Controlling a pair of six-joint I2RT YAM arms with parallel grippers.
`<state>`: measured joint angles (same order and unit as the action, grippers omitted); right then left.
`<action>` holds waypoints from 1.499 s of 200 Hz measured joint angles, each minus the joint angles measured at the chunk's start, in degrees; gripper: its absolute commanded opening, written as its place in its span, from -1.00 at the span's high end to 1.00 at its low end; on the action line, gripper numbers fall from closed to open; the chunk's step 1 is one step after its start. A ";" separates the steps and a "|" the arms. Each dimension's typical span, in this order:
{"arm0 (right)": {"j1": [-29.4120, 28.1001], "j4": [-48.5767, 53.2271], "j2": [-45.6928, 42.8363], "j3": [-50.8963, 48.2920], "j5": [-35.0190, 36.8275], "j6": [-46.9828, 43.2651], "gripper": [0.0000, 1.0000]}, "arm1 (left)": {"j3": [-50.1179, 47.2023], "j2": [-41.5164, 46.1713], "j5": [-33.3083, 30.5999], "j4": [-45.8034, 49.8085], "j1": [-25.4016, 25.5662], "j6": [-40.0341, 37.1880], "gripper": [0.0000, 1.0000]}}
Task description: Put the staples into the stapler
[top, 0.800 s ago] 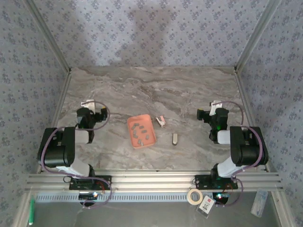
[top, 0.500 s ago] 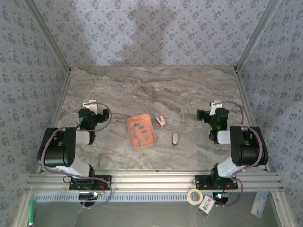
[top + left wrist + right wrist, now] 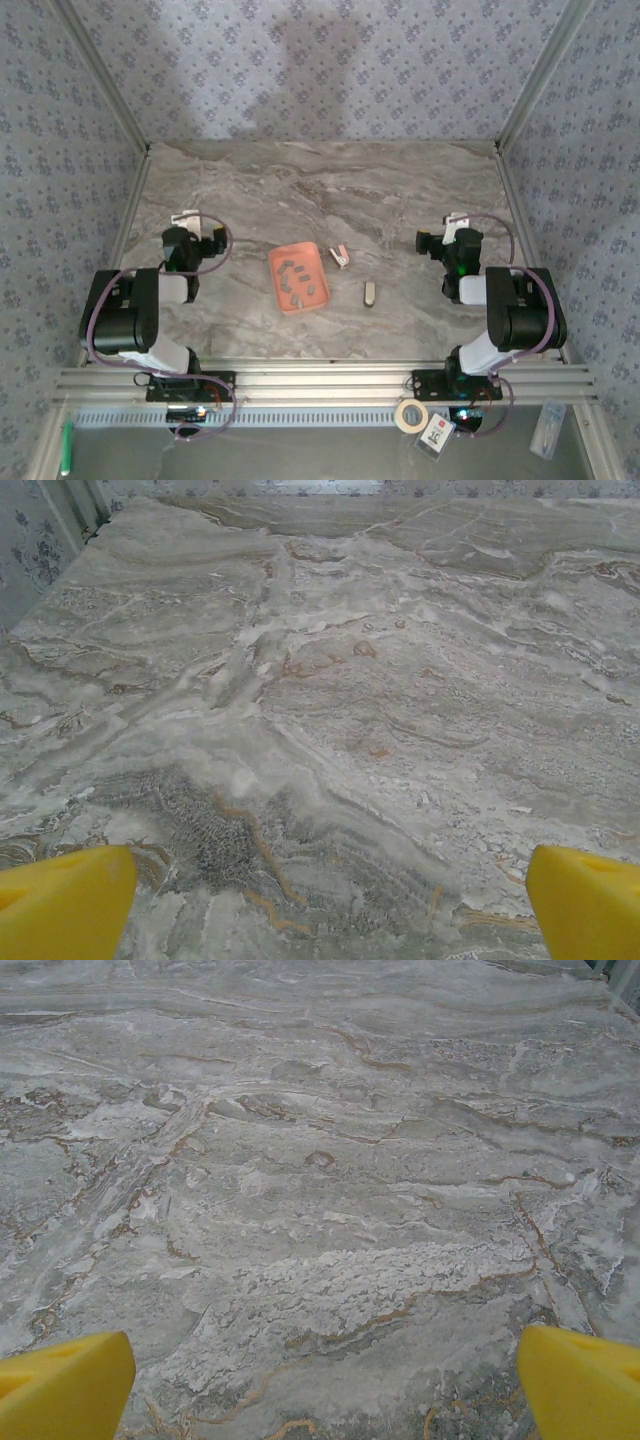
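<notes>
On the grey marbled stone table [image 3: 400,190], only the left arm [image 3: 125,312] has wobbled slightly; we see the left jaws and right jaws spread wide, empty. The salmon-orange rectangular tray [image 3: 315,300] sits untouched, the small pink-and-white stapler [image 3: 340,256] at its 2 o'clock, the tiny dark grey metal staples [image 3: 297,283] lying in that tray, so loading looks unstarted.

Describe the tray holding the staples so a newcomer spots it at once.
Near the middle of the marble table, slightly left of centre, lies the salmon-orange tray with small dark staples inside. The pink-and-white item and the grey piece to its right are far smaller, and neither is orange.
</notes>
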<state>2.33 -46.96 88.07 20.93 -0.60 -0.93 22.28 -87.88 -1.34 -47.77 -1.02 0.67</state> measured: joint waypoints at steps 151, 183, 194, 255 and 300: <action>-4.33 33.29 -19.67 17.03 -0.61 3.80 -1.00 | 9.81 17.49 -3.96 23.08 6.45 2.78 -0.90; -14.62 46.03 -26.71 24.76 -0.28 12.61 -1.00 | 20.63 20.63 -2.45 38.47 16.31 7.91 -0.77; -18.14 48.65 -28.02 24.57 -0.31 16.92 -1.00 | 23.41 20.50 -0.85 43.50 20.11 10.21 -0.76; -40.57 53.20 -25.07 20.85 -0.48 36.72 -1.00 | 26.14 16.57 6.75 61.51 30.01 27.80 -0.70; -48.04 52.48 -16.94 20.85 -1.57 42.53 -0.70 | 20.20 15.69 12.41 62.62 29.90 38.21 -0.55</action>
<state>-45.71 5.52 71.13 41.78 -2.17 41.60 42.48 -72.18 11.07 14.85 28.88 38.87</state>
